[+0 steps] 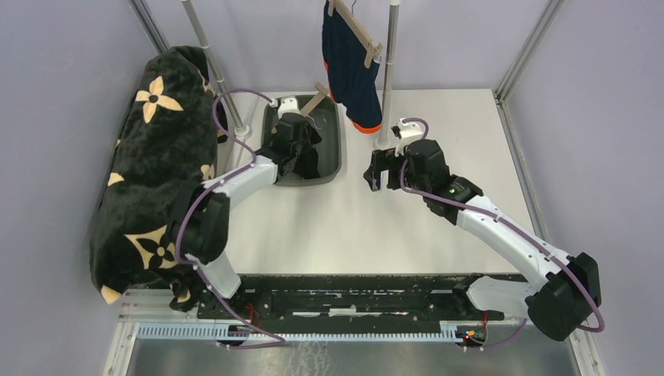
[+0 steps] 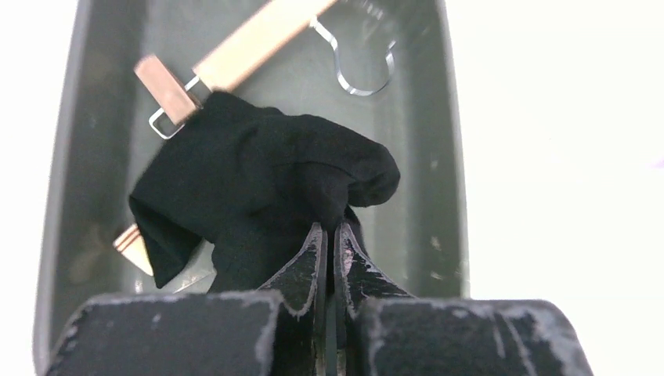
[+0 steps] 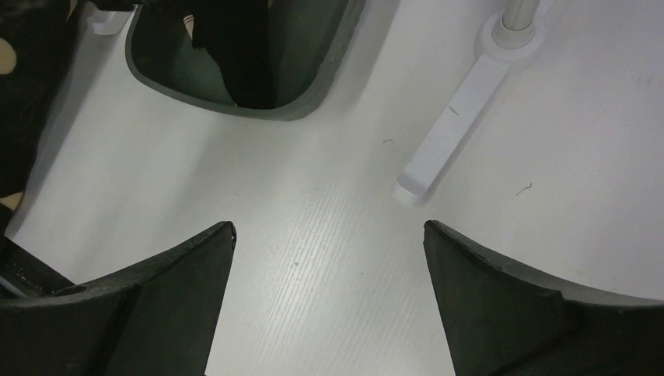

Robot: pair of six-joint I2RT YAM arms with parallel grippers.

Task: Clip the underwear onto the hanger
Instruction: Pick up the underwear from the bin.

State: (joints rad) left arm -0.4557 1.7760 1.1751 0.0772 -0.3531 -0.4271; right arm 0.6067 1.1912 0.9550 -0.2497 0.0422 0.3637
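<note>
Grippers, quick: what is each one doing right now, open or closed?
Left gripper: closed, pinching the black underwear in the gray tray.
Right gripper: open, holding nothing.

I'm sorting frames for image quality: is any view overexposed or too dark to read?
Left wrist view: the table beside the tray is blown out to white, and the black underwear shows few folds. Right wrist view: bright table, yet its fine grain is readable. Top view: even light, soft shadows, nothing clipped.
</note>
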